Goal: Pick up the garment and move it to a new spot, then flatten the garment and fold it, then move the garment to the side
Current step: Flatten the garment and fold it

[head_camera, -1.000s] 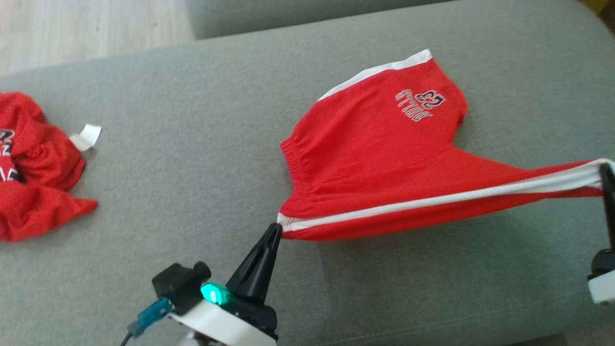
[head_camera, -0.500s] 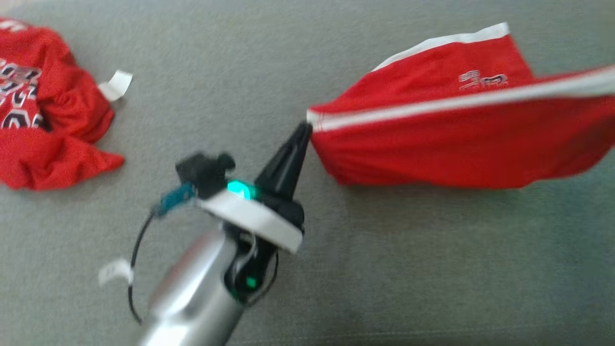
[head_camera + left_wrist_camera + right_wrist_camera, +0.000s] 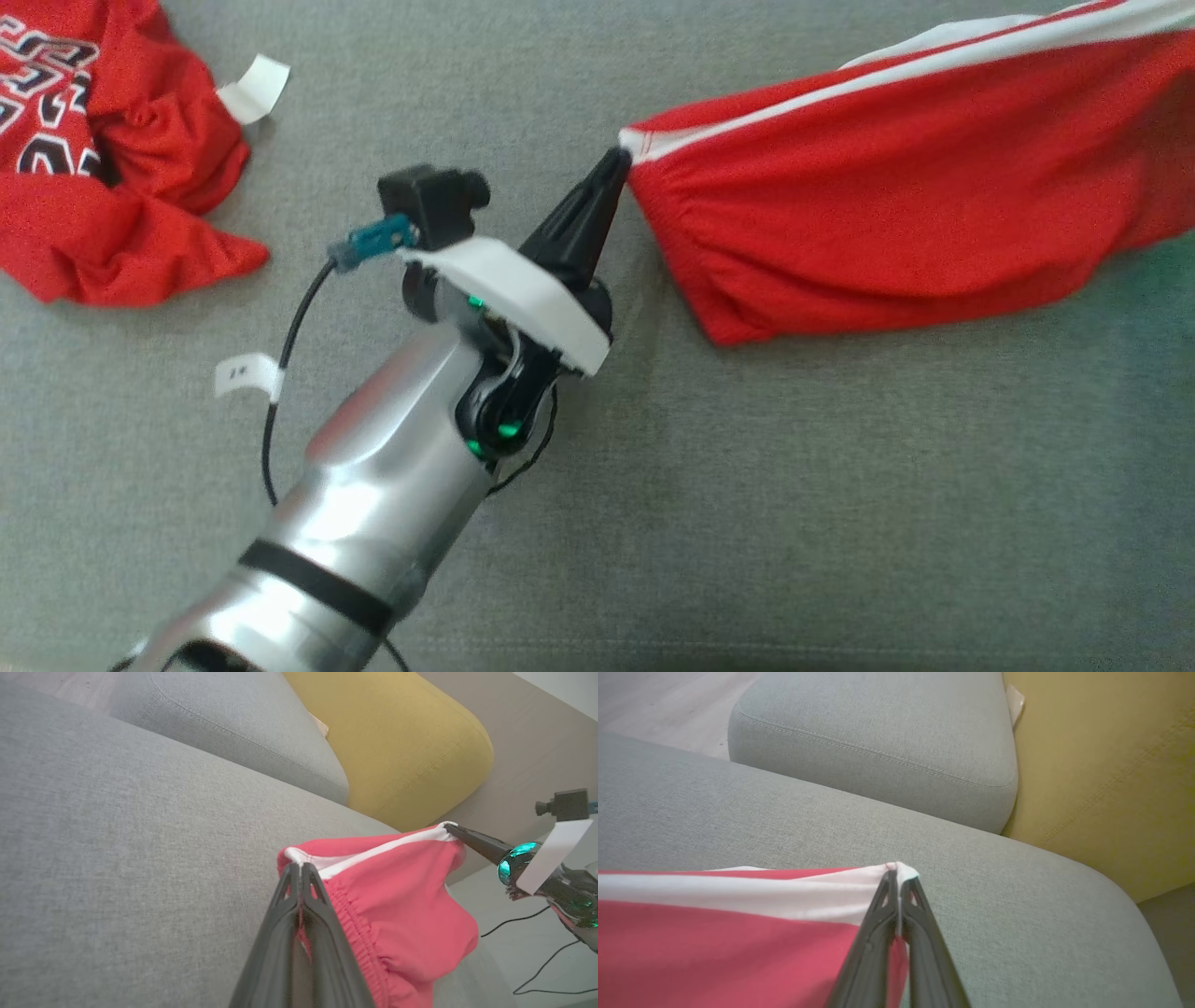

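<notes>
The garment [image 3: 887, 233] is a pair of red shorts with a white side stripe, stretched taut and partly resting on the grey sofa seat [image 3: 747, 523]. My left gripper [image 3: 620, 159] is shut on the waistband corner, which the left wrist view shows pinched at the fingertips of that gripper [image 3: 299, 868], with the elastic band of the garment [image 3: 397, 905] drooping below. My right gripper [image 3: 896, 870] is shut on the white hem corner of the garment [image 3: 714, 942] at the other end. In the left wrist view the right gripper [image 3: 451, 828] holds the far corner.
A second crumpled red garment [image 3: 93, 187] with a white tag [image 3: 254, 87] lies on the seat at the far left. Beyond the seat stand a grey cushion [image 3: 878, 742] and a yellow cushion [image 3: 1111, 765]. A black cable [image 3: 537, 952] trails off the right arm.
The head camera has shifted. The shorts, partly resting on the seat before, still partly rest there, the striped edge now lower and further forward, with the printed side hidden. My left arm has reached further forward.
</notes>
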